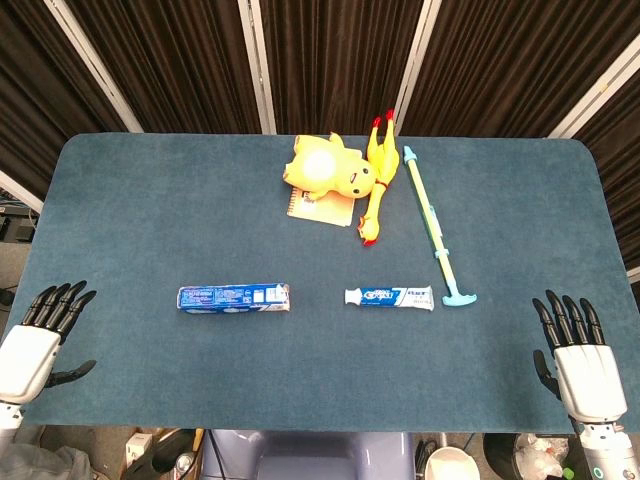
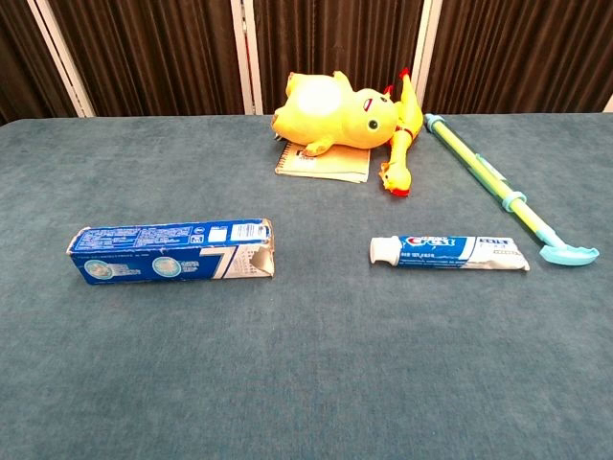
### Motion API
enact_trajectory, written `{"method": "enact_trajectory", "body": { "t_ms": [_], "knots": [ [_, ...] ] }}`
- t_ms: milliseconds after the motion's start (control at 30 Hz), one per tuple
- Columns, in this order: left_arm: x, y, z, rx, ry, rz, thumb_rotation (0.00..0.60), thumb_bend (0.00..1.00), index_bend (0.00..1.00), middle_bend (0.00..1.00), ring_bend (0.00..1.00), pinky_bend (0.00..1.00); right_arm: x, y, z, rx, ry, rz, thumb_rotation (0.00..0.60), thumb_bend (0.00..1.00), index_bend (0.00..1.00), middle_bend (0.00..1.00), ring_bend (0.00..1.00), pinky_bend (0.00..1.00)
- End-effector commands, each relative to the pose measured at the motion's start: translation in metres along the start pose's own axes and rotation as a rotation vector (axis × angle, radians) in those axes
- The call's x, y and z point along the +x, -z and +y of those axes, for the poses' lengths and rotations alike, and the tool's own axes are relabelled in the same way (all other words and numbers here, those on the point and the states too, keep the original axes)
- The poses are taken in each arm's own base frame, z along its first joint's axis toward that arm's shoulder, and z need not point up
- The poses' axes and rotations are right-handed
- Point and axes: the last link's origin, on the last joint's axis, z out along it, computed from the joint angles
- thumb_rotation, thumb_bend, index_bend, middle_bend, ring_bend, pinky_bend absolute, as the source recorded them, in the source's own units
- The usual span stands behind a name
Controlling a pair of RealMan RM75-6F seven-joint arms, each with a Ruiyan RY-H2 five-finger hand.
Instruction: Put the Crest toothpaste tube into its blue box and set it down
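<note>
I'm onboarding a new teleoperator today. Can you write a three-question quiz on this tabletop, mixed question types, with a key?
1. True or false: the white-capped Crest toothpaste tube is already inside the blue cardboard box.
2. Which lies nearer the tube: (a) the long turquoise-and-yellow plastic stick, (b) the small spiral notepad under the yellow plush toy?
3. What does the left hand or right hand hold?

Key: 1 false, they lie apart. 2 (a). 3 nothing; fingers apart.
</note>
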Motion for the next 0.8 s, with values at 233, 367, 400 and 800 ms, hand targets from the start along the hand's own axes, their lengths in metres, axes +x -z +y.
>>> {"method": "enact_trajectory", "body": {
  "t_ms": [233, 367, 400, 800],
  "knots": [
    [0.000, 0.000, 0.001, -0.006, 0.000, 0.001, 0.600, 0.06, 0.00, 0.00, 0.00, 0.00, 0.000, 0.002, -0.001, 0.008, -0.001, -0.006, 0.600, 0.46, 0.00, 0.00, 0.00, 0.00],
    [0.000, 0.001, 0.000, -0.005, -0.003, -0.001, 0.600, 0.06, 0.00, 0.00, 0.00, 0.00, 0.000, 0.003, -0.003, 0.012, -0.005, -0.007, 0.600, 0.46, 0.00, 0.00, 0.00, 0.00],
    [0.000, 0.001, 0.000, -0.004, -0.003, -0.003, 0.600, 0.06, 0.00, 0.00, 0.00, 0.00, 0.000, 0.003, -0.003, 0.014, -0.004, -0.010, 0.600, 0.46, 0.00, 0.00, 0.00, 0.00],
    [-0.004, -0.019, 0.004, 0.042, 0.036, -0.043, 0.600, 0.10, 0.04, 0.01, 0.03, 0.13, -0.002, 0.003, -0.004, 0.015, -0.019, -0.028, 0.600, 0.46, 0.00, 0.00, 0.00, 0.00]
  ]
}}
